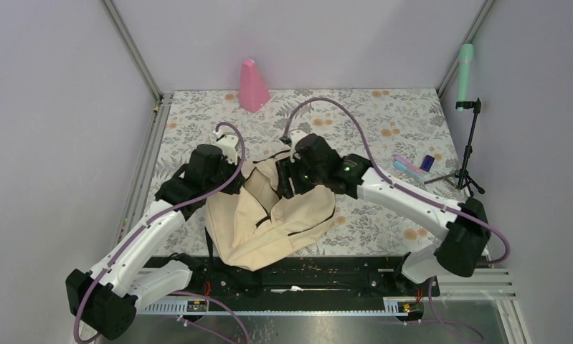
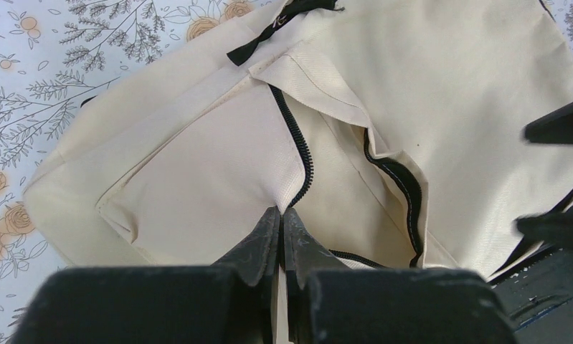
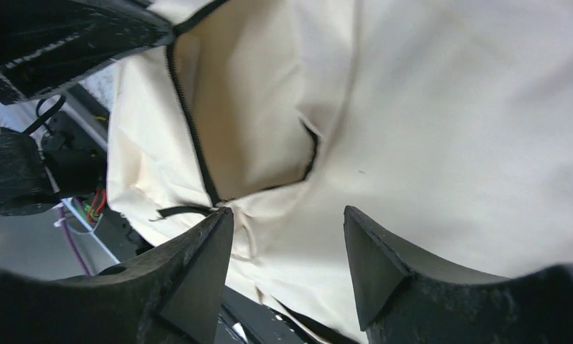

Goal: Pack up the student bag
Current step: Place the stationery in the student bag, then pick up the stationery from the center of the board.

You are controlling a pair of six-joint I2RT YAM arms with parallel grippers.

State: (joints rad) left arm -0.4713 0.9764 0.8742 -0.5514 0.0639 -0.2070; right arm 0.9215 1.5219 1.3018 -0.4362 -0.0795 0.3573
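The student bag, a large cream fabric backpack with black zipper lines, lies crumpled at the table's near middle. My left gripper is at the bag's left upper edge. In the left wrist view it is shut, pinching a fold of the bag right beside the zipper, and the pocket mouth gapes open. My right gripper hovers over the bag's top. Seen from the right wrist, it stands open with only the bag's cloth behind it, nothing between the fingers.
A pink cone-shaped object stands at the back of the floral table. A pale blue and pink item and a small dark blue one lie at the right, next to a tripod. A black rail runs along the near edge.
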